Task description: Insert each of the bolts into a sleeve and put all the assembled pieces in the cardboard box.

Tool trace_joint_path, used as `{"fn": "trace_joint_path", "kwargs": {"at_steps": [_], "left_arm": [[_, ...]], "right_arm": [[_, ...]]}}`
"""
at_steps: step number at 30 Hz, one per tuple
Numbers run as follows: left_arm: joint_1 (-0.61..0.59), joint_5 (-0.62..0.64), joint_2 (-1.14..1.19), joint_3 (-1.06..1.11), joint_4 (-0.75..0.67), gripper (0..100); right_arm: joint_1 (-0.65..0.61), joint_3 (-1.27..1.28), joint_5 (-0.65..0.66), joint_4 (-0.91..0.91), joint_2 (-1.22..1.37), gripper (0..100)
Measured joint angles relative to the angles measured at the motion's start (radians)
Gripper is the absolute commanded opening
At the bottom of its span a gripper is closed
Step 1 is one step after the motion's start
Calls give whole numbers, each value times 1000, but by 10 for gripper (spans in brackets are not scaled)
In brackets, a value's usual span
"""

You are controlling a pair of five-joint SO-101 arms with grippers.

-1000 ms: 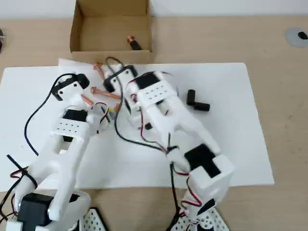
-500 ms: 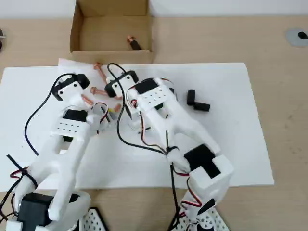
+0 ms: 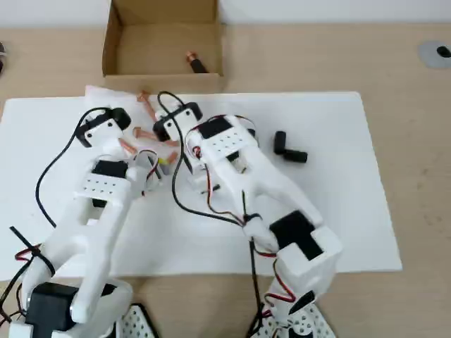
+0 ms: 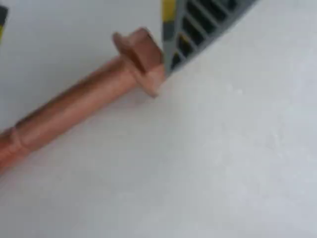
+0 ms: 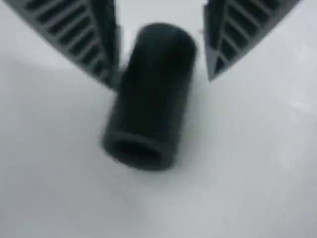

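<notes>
The right gripper [image 5: 161, 74] is spread around a black sleeve [image 5: 148, 104] that lies on the white sheet [image 3: 338, 211], with one finger touching it. The left gripper [image 4: 84, 47] is spread over a copper bolt [image 4: 74, 106], with one finger set against its head. One assembled piece [image 3: 195, 62] is seen in the cardboard box [image 3: 109, 49].

A light wooden desk [image 3: 409, 105] carries a large white sheet [image 3: 338, 211], which lies flat across its middle. A pale strip of wall [image 3: 317, 10] runs along the desk's far edge. A grey round disc [image 3: 433, 53] sits near the far right corner. The light is soft and even.
</notes>
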Motion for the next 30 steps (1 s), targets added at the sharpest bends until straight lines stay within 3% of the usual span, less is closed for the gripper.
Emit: {"fn": "trace_joint_path", "kwargs": {"at_steps": [16, 23, 30], "left_arm": [[0, -18, 0, 0, 6, 239], [0, -25, 0, 0, 34, 239], [2, -25, -80, 0, 68, 239]], "right_arm": [[15, -41, 3, -3, 61, 12], [31, -117, 2, 104, 68, 12], [29, -120, 2, 127, -112, 12]]}}
